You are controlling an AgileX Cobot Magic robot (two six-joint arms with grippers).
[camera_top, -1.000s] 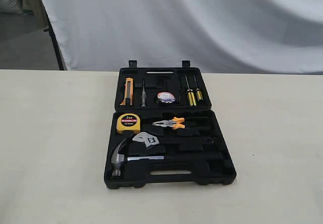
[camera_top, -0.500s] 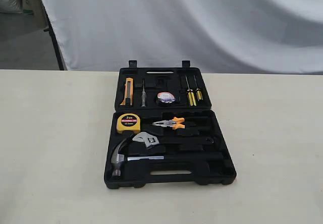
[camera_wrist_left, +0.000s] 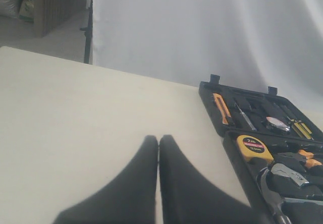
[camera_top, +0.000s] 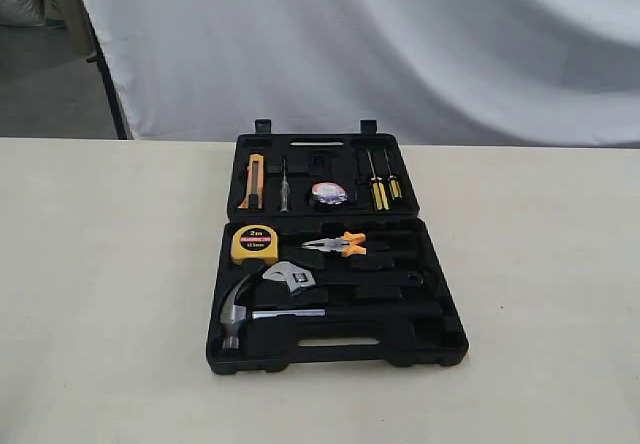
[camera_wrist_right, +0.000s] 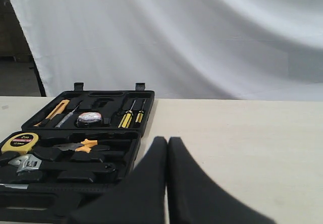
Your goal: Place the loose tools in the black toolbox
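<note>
I note the black moulded-plastic toolbox (camera_top: 440,349) on the surface (camera_top: 100,294): steel claw hammer (camera_top: 238,314) and silver-headed adjustable wrench (camera_top: 292,278) in its near half, whitish tape roll (camera_top: 328,193) in the far half.

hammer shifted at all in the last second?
No. The hammer lies in the same recess of the black toolbox, its head just below the yellow tape measure, exactly as in the earlier exterior pictures.

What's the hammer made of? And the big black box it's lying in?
Hammer: the head and neck look like polished steel, since they shine silver. The grip looks like black rubber or plastic; it is hard to tell which. Black toolbox: seems to be moulded plastic with a matte finish, with tool-shaped hollows pressed into it.
</note>
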